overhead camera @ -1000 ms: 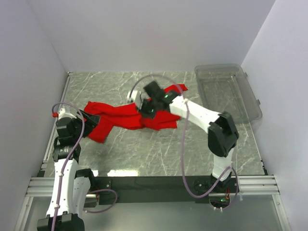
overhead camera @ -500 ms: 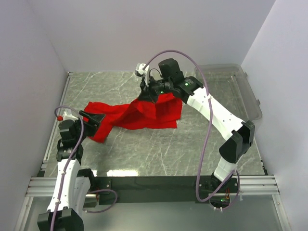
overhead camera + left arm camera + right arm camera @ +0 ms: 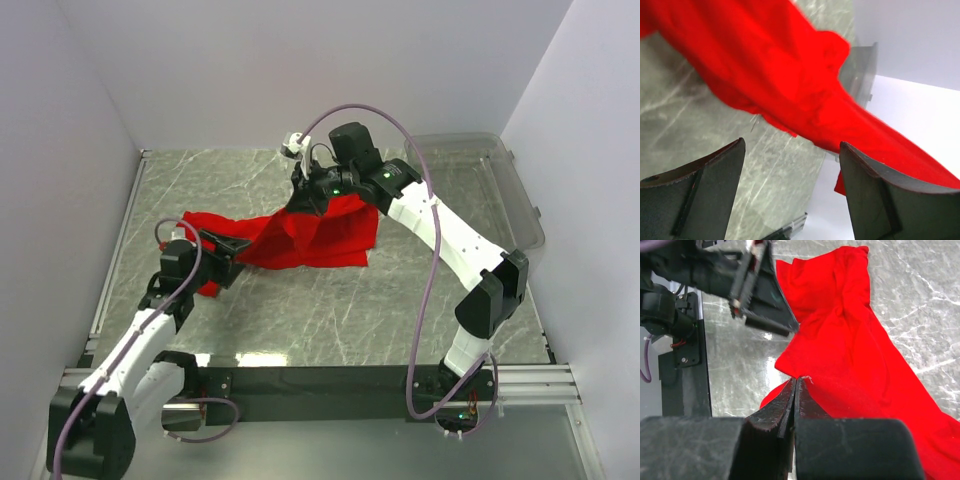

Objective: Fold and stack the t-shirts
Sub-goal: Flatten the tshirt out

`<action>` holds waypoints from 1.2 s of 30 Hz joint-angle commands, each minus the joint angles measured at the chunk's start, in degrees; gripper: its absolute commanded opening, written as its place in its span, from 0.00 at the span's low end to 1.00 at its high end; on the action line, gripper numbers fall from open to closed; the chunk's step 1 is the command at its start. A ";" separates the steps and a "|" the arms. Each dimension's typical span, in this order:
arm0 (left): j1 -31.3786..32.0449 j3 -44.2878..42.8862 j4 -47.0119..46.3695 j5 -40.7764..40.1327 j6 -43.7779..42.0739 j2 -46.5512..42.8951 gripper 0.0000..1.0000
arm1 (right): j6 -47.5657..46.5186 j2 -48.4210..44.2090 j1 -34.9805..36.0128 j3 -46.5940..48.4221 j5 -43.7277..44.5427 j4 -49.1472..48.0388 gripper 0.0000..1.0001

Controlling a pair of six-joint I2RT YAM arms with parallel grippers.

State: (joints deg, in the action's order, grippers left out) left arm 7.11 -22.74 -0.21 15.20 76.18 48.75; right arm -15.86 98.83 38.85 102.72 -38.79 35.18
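Right now the right gripper (image 3: pixel 304 198) is pressed shut on a fold of the red t-shirt (image 3: pixel 320 235). In its wrist view the closed tips of the right gripper (image 3: pixel 796 385) bite the near edge of the t-shirt (image 3: pixel 840 340). The cloth fans away from that pinch point, ahead of the tips and off to one side. From above, the t-shirt hangs just below this gripper and slopes down onto the marble table (image 3: pixel 330 310), trailing off toward the left arm.

The left gripper (image 3: pixel 232 257) stands spread wide, low over the table at the trailing end of the t-shirt. Through its own camera the left gripper (image 3: pixel 792 145) frames bare marble between the fingers (image 3: pixel 705 190). The t-shirt (image 3: pixel 790 85) runs as a crumpled band just ahead of the tips and passes behind the farther finger. Whether either finger touches the cloth I cannot tell. The clear plastic bin (image 3: pixel 520 200) sits well off to the outer side of the right gripper.

A second ago the right arm was tucked low over the middle of the shirt. It has since reached out and up, and the cloth has risen with it. The left arm, which stood upright at the table's edge, has leaned in, bringing its gripper over the shirt's end.
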 commanded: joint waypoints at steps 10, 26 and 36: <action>5.19 -4.68 -3.93 -8.25 10.74 6.01 0.80 | -0.40 -2.85 1.14 -5.24 -0.41 -3.36 0.00; 5.37 -2.31 -3.13 -4.83 3.54 7.15 0.74 | -4.09 -2.68 1.14 -5.07 -1.29 -1.96 0.00; 5.37 -8.28 10.84 -11.15 -31.24 -3.11 0.74 | -4.80 -1.36 0.96 -3.93 -1.29 -0.64 0.00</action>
State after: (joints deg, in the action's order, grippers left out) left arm 12.21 -26.57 6.48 7.05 62.54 50.28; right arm -19.49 97.03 39.59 95.72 -39.03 34.54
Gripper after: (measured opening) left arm 0.738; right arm 0.005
